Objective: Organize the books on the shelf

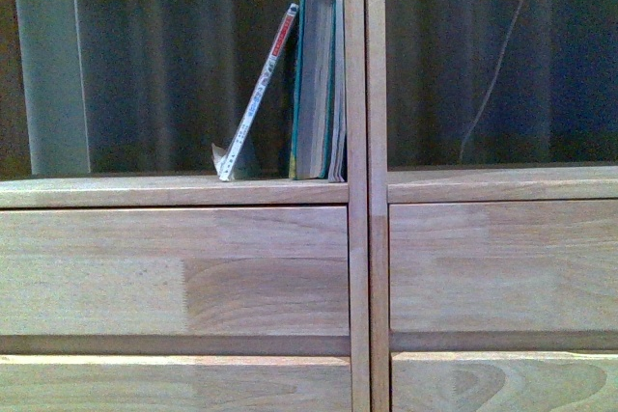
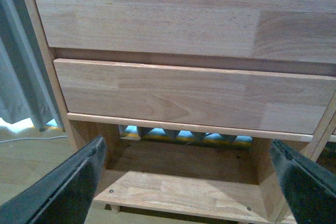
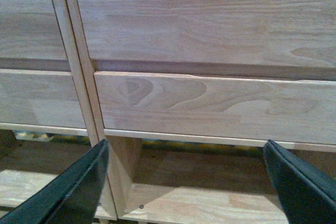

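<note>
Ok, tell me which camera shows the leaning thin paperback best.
The front view: the thin paperback leans against the upright books in the shelf's left compartment. Both wrist views show only drawer fronts and lower openings, no books.

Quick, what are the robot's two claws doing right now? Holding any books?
Left gripper: open, fingers spread wide, holding nothing, facing the drawer fronts.
Right gripper: open, holding nothing, also low by the drawers.
The books stand on the shelf.
</note>
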`<action>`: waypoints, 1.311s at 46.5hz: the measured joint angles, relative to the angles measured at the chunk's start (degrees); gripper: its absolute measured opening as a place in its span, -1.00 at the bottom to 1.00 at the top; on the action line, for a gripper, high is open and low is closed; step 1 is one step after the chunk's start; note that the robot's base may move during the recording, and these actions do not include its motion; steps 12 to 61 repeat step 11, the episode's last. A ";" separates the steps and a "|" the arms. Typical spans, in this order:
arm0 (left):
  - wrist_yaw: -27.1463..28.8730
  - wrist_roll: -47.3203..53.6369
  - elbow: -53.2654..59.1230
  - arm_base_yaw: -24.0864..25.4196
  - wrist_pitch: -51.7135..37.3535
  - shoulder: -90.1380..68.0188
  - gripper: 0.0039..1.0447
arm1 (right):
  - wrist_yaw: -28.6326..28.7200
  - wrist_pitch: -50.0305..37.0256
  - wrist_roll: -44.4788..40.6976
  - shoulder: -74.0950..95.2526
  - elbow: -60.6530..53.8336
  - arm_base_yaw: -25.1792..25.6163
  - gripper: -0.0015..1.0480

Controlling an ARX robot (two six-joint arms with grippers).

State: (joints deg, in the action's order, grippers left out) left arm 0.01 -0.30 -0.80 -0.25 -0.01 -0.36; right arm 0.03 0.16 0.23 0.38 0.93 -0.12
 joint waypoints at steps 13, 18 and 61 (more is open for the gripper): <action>0.00 0.04 0.00 0.00 0.00 0.00 0.86 | 0.00 0.00 0.00 0.00 0.00 0.00 0.86; 0.00 0.04 0.00 0.00 0.00 0.00 0.86 | 0.00 0.00 0.00 0.00 0.00 0.00 0.86; 0.00 0.04 0.00 0.00 0.00 0.00 0.86 | 0.00 0.00 0.00 0.00 0.00 0.00 0.86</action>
